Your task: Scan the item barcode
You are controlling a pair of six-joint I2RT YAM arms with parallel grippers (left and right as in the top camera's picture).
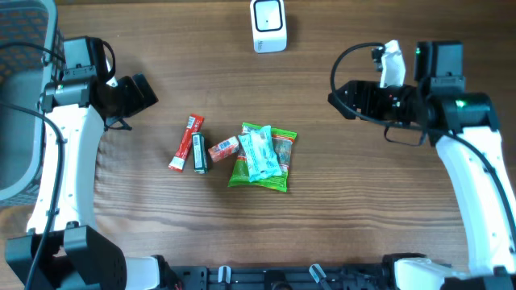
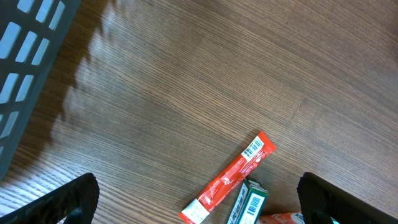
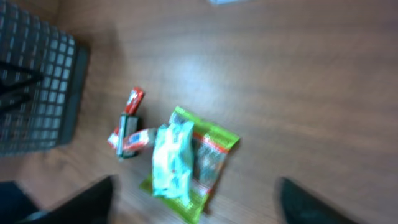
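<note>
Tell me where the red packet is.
In the overhead view, the long red stick packet lies left of centre, right beside the dark box, on that box's left.

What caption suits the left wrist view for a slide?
Open left end effector framing a red sachet on the wooden table.

Each arm is built from white moulded link shells joined by black joint housings.

Left arm [image 1: 64, 153], left of the scanner [image 1: 268, 26]: a thin black cable [image 1: 58, 177] runs along the white link. The base block [image 1: 76, 258] is black.

Right arm [image 1: 472, 173], right of the scanner: a black cable loop [image 1: 339, 64] arcs beside the wrist housing. A white bracket [image 1: 391, 63] sits on the wrist, and a green indicator lamp [image 1: 462, 103] is lit.

Fingers [image 2: 65, 202] are matte black with rounded tips.
</note>
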